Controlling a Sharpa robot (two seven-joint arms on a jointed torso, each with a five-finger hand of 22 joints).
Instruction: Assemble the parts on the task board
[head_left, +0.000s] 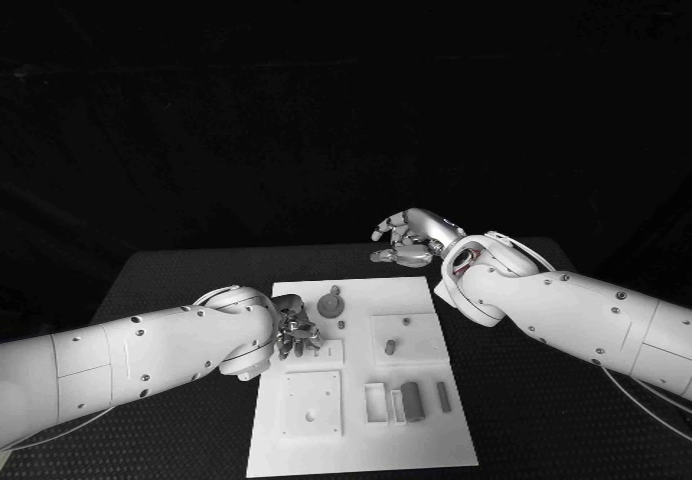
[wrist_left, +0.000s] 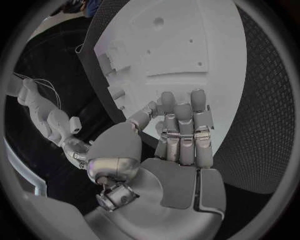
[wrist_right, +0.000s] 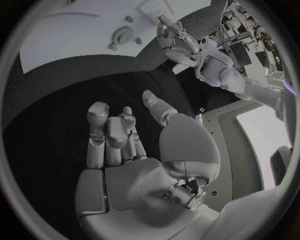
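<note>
Flat white task board (head_left: 433, 440); left robot hand (head_left: 296, 332) over it, right robot hand (head_left: 408, 238) beyond, left nearly closed, most likely on a part, right empty and part open

Head camera looks down; wrist cameras sit close behind hands, sharing the task board (head_left: 361, 400)

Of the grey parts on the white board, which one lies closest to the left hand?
The round grey disc-shaped part, near the far edge of the white task board, lies just beside the left hand; the small peg and upright bars sit farther away.
</note>
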